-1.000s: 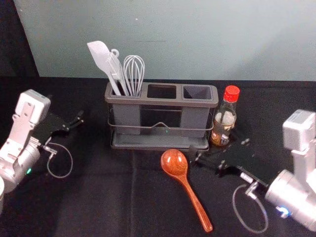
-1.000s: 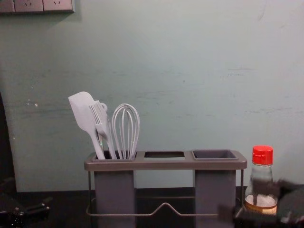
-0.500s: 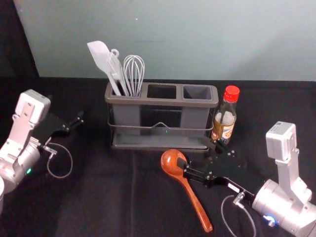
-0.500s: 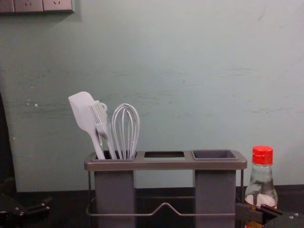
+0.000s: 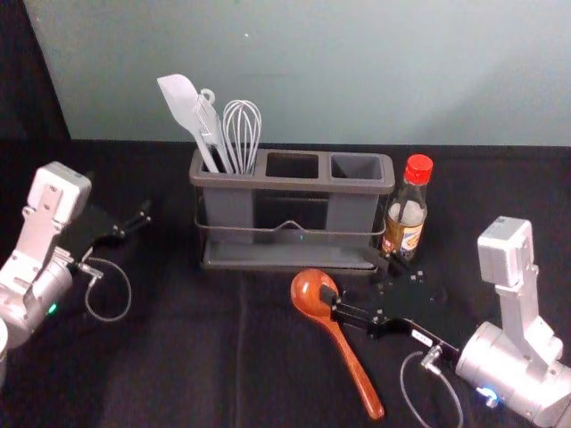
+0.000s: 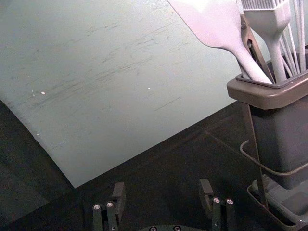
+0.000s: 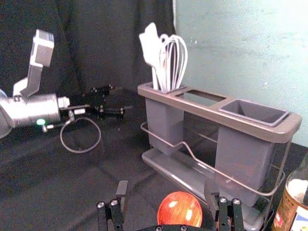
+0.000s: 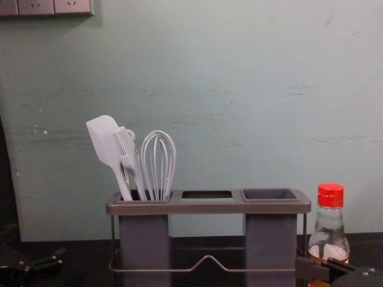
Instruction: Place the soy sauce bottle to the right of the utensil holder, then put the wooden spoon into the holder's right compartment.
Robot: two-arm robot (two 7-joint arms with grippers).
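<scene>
Could topple bottle [image 5: 407, 216] by sweeping right gripper [image 7: 166, 191], with fingers spread near spoon [image 5: 308, 291], too wide. Ignore left gripper [image 6: 162, 192], idle at left, also spread.

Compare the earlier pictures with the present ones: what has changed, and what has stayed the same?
The right end effector has moved to the robot's left and a little nearer the robot, toward the bowl of the wooden spoon. It is open and has gripped nothing. The spoon, the soy sauce bottle, the utensil holder and the left end effector stayed as they were.
</scene>
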